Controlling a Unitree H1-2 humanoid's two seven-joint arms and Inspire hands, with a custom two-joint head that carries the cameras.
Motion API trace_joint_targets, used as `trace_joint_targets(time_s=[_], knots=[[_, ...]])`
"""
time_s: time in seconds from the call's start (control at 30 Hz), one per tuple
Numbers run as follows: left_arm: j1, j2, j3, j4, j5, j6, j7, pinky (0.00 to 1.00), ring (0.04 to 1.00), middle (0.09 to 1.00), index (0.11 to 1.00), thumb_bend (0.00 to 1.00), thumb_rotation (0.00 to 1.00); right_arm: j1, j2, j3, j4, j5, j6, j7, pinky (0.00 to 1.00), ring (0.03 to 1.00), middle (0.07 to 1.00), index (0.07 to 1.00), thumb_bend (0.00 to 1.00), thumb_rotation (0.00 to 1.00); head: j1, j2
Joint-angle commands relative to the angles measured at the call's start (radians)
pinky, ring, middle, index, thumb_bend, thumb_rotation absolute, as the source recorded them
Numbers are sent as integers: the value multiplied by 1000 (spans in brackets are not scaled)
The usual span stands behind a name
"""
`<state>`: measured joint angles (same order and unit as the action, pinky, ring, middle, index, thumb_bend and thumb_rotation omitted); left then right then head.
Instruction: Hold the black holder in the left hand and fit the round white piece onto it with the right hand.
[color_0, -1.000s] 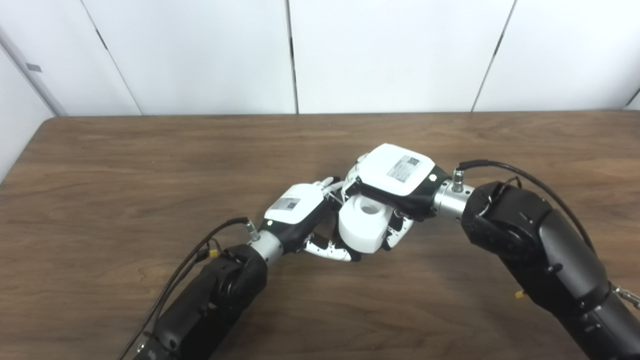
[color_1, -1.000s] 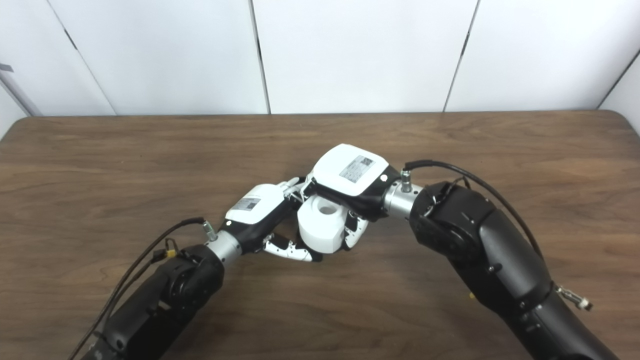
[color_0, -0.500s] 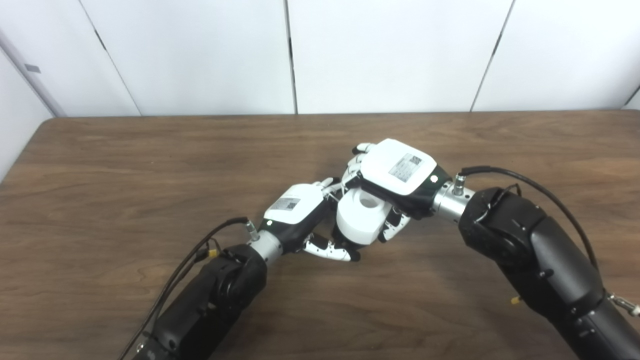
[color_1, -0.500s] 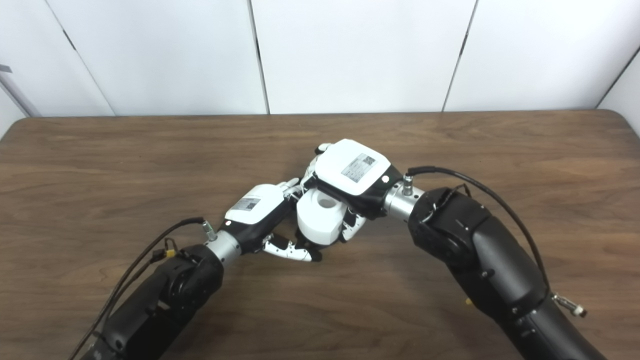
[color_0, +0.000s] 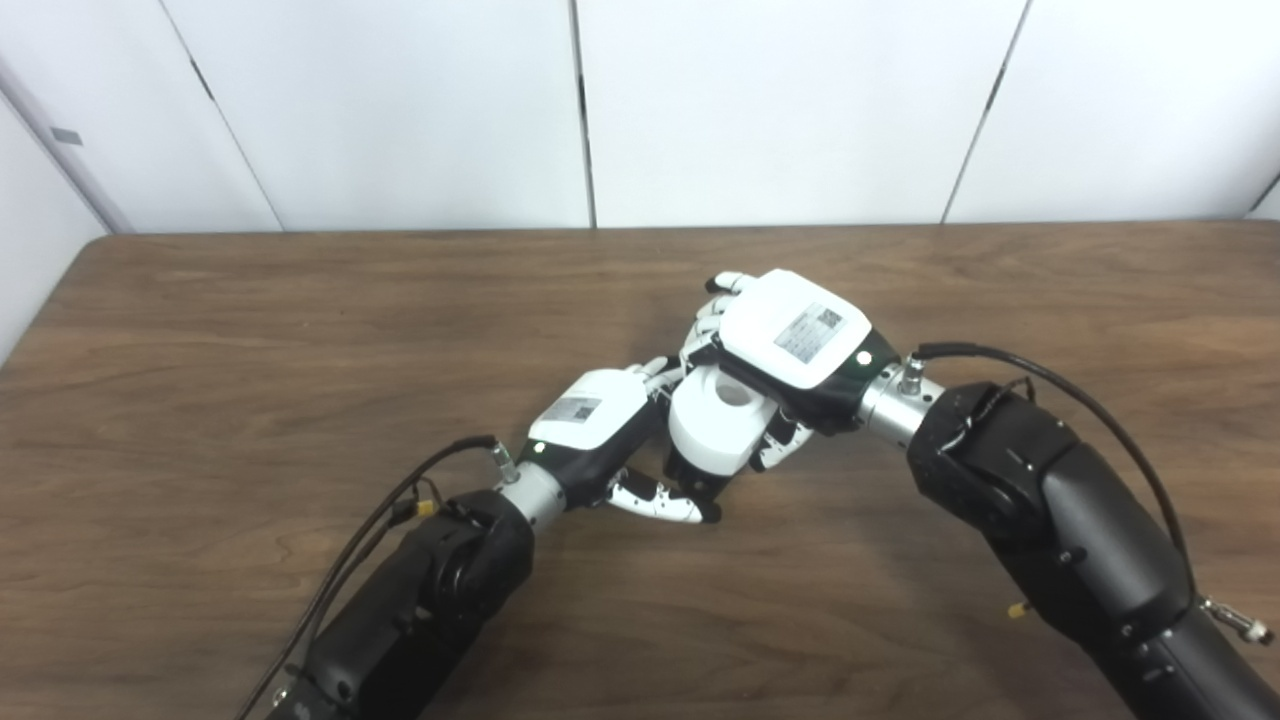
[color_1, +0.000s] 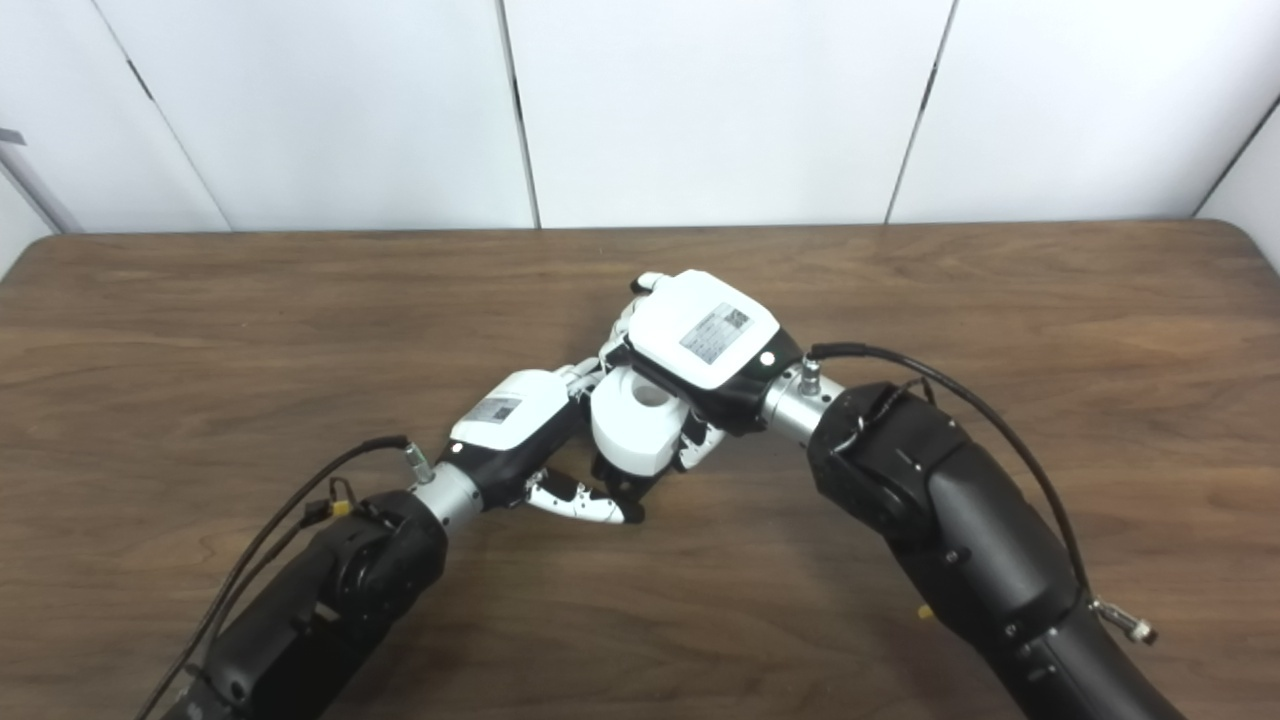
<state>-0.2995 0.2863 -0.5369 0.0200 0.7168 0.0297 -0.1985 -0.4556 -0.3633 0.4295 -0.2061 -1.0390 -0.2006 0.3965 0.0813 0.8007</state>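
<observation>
1. Holder (color_0: 700, 478): only a dark bit of it shows, poking out under the white piece (color_0: 715, 432), just above the table (color_0: 200, 330) near the middle; most of it is hidden by both hands
2. Left hand (color_0: 590, 425) is curled round the holder from the left, thumb reaching under it toward the near side, so I'd say it grips the holder, though the contact itself is out of sight
3. Right hand (color_0: 790, 345) sits over the white piece from the far right, fingers wrapped down its far side and thumb on the near right flank; it is closed on the piece
4. What matters next: the white piece lies directly over the holder, its centre hole (color_0: 737, 393) facing up and tipped a little toward the near side, so its axis runs roughly up-down and the fit looks like a push downward along that line; how deep it already sits cannot be told
5. The two hands are touching or nearly so, just left of the piece, and the right hand is the one above, best placed to press down
6. Writing: each hand has a small sticker on its white back, the right one with a square code pattern (color_0: 812, 331), the left one similar (color_0: 572, 409); neither is legible, and I see no brand name
</observation>
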Motion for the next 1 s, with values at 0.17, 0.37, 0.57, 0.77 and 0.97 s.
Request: trace_joint_targets(time_s=[0.17,0.37,0.57,0.77,0.97], knots=[[37,11,-35,9,10,4,-78,934,988,942,486,524,67,-16,-9,-10,1,3,-19,-28,848,748,675,481,526,144,3,5],[37,14,-33,5,11,8,-81,946,990,946,486,524,68,-17,-14,-9,1,13,-20,-14,845,745,668,481,526,144,1,7],[37,14,-31,7,13,4,-77,951,992,944,486,524,68,-15,-22,-1,-18,52,-28,19,833,740,669,481,526,142,-1,5],[33,13,-31,14,13,0,-75,943,986,940,486,524,68,-17,-25,10,-47,47,-9,87,844,738,681,486,525,150,-1,4],[34,9,-30,13,13,4,-74,937,985,937,486,524,67,-25,-28,9,-82,25,21,188,783,797,821,959,991,329,-2,4]])
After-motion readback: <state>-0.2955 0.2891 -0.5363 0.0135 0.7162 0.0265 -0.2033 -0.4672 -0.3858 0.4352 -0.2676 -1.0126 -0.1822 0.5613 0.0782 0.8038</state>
